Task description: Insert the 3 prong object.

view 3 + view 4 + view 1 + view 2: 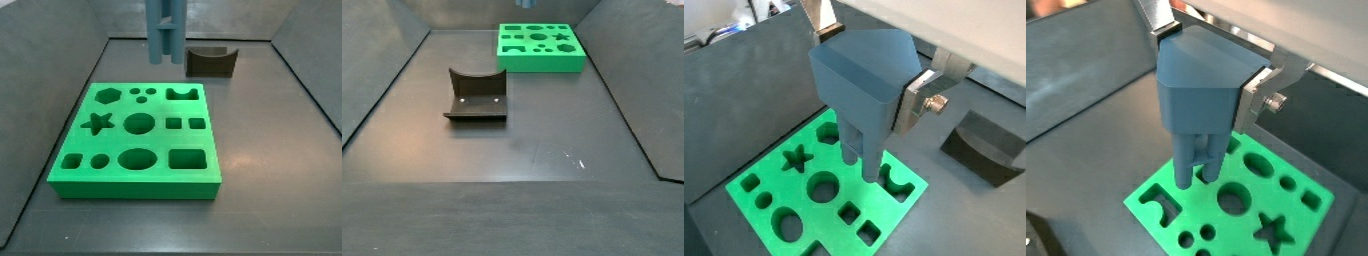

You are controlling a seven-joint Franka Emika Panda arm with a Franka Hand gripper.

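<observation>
My gripper (871,65) is shut on the wide head of the 3 prong object (862,95), a light blue-grey piece. It also shows in a wrist view (1207,95). The silver fingers (919,100) clamp its two sides. Its prongs (1196,160) point down and hang above the green block with shaped holes (811,205), not in any hole. In a side view the prongs (163,30) hang over the far edge of the green block (134,187); the gripper is out of view there. In a side view the green block (543,63) lies far back, with no gripper in view and only the prong tips showing at the top edge.
A dark brown U-notched block (211,62) stands behind the green block to the right; it also shows in a side view (476,95) and in a wrist view (985,145). Grey walls close in the dark floor (516,150) on the sides.
</observation>
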